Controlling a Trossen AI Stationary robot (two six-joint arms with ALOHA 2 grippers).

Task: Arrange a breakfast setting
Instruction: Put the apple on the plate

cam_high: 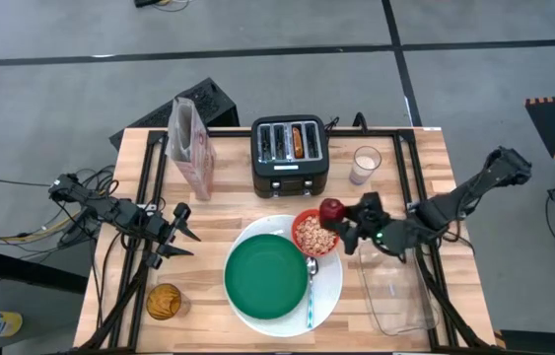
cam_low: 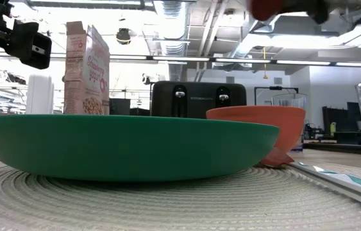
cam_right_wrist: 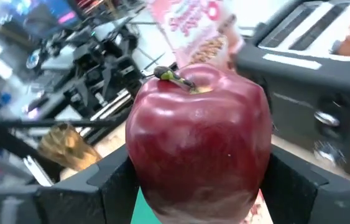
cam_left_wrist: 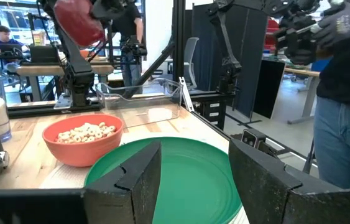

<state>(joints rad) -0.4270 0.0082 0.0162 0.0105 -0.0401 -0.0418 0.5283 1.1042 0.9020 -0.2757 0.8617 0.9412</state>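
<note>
Red apple (cam_right_wrist: 196, 140), stem visible only in the right wrist view, pinched by right gripper (cam_high: 341, 219) jaws; left's jaws spread.

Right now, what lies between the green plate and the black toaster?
In the high view, the rim of the large white plate, the orange bowl of cereal and bare wooden tabletop separate the round green plate from the black four-slot toaster.
</note>
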